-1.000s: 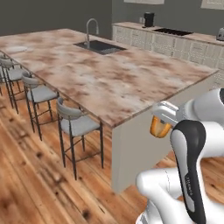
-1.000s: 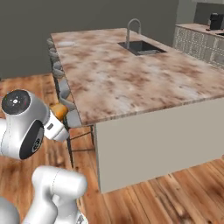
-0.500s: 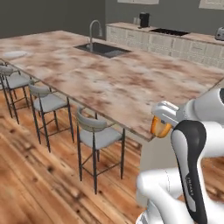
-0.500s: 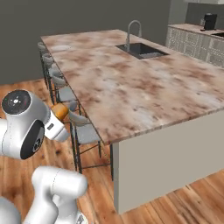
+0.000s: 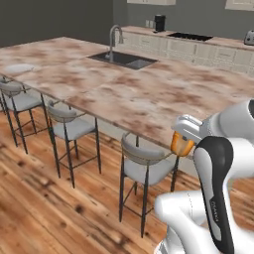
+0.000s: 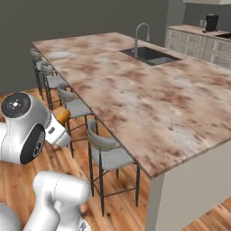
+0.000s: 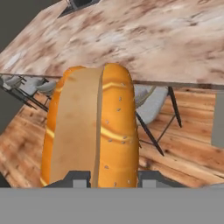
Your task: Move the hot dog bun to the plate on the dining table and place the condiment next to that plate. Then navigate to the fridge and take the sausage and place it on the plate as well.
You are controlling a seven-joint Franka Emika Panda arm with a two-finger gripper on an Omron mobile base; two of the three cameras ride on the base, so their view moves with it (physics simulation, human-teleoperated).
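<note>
Bun's (image 7: pixel 89 127) clamped end-on in your gripper (image 7: pixel 105 177), fingers snug on both sides, hanging over the wood floor (image 5: pixel 34 198) short of the dining table (image 5: pixel 149 94). Grey stools (image 5: pixel 144 166) line that near edge. Farther along the top sits your white plate (image 6: pixel 59 54).

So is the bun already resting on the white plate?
No, the hot dog bun is held in the gripper, away from the plate at the table's far end.
</note>
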